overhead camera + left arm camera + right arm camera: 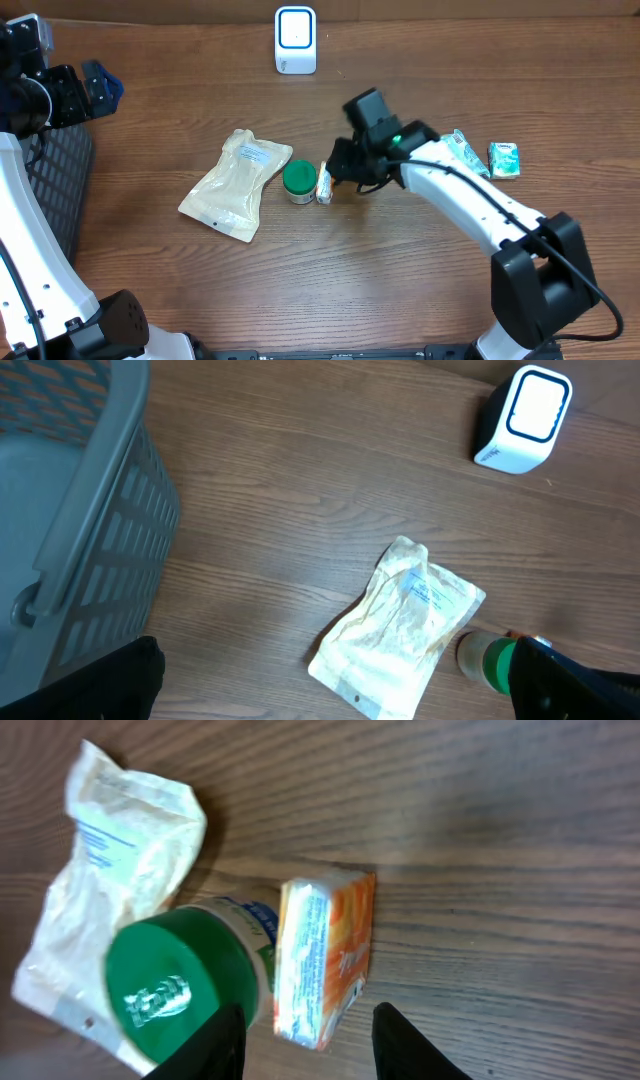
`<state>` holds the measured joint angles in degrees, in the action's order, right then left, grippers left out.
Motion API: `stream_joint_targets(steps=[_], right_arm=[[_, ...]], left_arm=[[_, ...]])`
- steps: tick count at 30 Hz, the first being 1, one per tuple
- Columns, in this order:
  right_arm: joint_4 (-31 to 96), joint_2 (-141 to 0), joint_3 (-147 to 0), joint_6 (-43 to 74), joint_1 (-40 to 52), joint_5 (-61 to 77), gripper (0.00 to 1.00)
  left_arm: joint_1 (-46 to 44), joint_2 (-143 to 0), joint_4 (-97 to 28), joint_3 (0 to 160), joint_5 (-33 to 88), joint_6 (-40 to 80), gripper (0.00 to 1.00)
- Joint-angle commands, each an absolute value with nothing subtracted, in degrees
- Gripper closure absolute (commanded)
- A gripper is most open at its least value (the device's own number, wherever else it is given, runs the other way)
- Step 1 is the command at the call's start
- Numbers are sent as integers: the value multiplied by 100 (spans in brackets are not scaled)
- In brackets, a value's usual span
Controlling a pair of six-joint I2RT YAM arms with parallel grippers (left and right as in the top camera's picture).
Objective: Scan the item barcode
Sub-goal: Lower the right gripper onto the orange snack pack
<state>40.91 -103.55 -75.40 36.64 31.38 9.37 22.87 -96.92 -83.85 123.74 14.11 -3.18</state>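
On the bench (420, 290), right fingers (215, 1045) straddled the orange packet (325, 960), parted, not gripping; left fingers (100, 680) wide. Packet unlifted; scanner (295, 40) pass remained.

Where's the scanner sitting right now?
In the overhead view the scanner stands near the far edge of the table, about centre, alone; the pouch and green-lidded jar lie nearest, lower in the picture.

Evenly lit brown wood-grain table (330, 285), grey slatted basket (110, 530) at its left.
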Motion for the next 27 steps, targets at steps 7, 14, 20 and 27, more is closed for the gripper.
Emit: stream_joint_targets(steps=[7, 14, 20, 27], right_arm=[[3430, -10525, -7030, 4077, 3321, 626, 69], [3258, -10842, -7028, 4071, 3321, 801, 73], [3527, -10853, -7030, 4007, 3264, 558, 73], [4521, -10844, -7293, 3647, 2569, 336, 67]], left_arm=[[2248, -9712, -8381, 12390, 1398, -386, 0], [2248, -9712, -8381, 12390, 1396, -386, 0], [2248, -9712, -8381, 12390, 1398, -386, 0], [2248, -9712, -8379, 12390, 1396, -386, 0]])
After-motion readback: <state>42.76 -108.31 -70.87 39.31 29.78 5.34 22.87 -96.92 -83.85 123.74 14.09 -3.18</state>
